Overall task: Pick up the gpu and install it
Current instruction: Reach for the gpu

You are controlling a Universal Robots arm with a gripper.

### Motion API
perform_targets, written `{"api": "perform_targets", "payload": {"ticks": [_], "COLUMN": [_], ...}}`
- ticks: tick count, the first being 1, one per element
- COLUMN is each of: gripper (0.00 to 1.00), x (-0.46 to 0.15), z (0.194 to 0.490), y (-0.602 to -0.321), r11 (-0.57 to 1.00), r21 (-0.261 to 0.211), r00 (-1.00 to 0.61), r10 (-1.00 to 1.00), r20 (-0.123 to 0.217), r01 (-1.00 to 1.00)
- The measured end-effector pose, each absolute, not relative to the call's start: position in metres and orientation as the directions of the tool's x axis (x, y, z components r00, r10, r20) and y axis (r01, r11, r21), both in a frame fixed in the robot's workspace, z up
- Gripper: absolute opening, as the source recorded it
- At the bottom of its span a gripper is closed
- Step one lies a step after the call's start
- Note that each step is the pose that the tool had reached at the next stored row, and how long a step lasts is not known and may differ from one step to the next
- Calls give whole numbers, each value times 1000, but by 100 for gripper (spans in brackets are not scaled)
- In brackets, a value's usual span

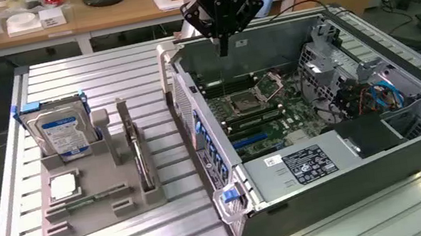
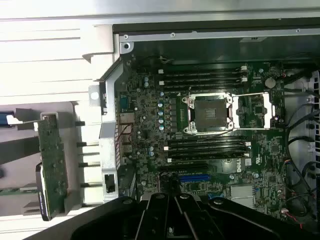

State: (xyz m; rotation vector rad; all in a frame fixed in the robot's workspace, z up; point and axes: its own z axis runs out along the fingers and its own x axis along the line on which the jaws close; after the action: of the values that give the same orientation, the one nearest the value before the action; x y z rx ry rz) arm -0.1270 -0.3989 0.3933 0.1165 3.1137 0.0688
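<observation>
The gpu is a thin dark card standing edge-on in a slot of the grey holder, at the exterior view's left. In the wrist view the gpu shows its circuit face and a metal bracket end. My gripper hangs above the far wall of the open computer case, well away from the card. Its fingers are shut with nothing between them. In the wrist view the gripper looks down on the motherboard, near a blue expansion slot.
The holder also carries a hard drive with a blue-white label, a processor chip and a memory stick. Inside the case sit a power supply and loose cables. Desks with clutter stand behind the slatted table.
</observation>
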Motion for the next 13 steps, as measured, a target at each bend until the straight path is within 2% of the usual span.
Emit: {"api": "perform_targets", "payload": {"ticks": [13], "gripper": [11], "x": [-142], "z": [393], "y": [-399], "r11": [996], "r21": [45], "r00": [-997], "r10": [75], "r20": [-23], "r01": [74]}}
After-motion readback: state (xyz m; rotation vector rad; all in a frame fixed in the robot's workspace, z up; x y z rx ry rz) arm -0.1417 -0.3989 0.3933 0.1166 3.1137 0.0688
